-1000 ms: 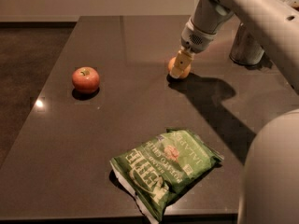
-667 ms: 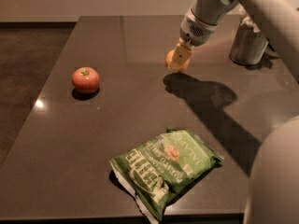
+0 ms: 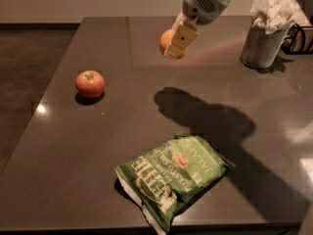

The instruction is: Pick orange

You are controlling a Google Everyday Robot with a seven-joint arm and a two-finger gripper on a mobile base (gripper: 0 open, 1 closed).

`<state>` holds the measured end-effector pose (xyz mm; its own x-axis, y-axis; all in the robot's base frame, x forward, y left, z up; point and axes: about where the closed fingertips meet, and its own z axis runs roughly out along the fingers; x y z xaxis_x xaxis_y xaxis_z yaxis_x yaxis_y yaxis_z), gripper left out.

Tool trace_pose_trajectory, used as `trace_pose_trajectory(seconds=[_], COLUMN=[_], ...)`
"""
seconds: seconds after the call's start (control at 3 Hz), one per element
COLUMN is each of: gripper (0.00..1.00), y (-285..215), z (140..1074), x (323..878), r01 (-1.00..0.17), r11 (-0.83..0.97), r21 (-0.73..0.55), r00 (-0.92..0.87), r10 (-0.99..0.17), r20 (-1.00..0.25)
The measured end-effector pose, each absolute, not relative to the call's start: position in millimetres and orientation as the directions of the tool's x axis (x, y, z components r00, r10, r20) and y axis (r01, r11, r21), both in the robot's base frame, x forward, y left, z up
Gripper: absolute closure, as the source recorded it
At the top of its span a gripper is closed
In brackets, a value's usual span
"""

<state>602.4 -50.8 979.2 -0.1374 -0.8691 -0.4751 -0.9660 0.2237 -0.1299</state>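
The hand (image 3: pixel 176 44) is closed on the orange (image 3: pixel 165 39) and holds it in the air above the far middle of the tabletop (image 3: pixel 63 146) — the shadow falls well apart from it, nearer the camera. The orange looks small, round and firm, light enough for a two-finger grip, with matte skin that should not slip much. Being a ball, it could roll out if pinched off-centre, so the hold belongs across its widest part — squeezed only moderately, to avoid bruising. The apple (image 3: pixel 90 83) sits well apart to the left, the chip bag (image 3: pixel 171 180) near the front edge.
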Motion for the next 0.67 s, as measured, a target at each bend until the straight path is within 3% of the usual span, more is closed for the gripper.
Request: trace_pose_trajectory(seconds=[0.67], gripper=[1.00], y=[-34.3], z=[1004.5], x=[585.0], r01=[-0.972], r11=[0.173], r21=[-0.160], r00=[-0.071], r10=[-0.863], r20=[-0.501])
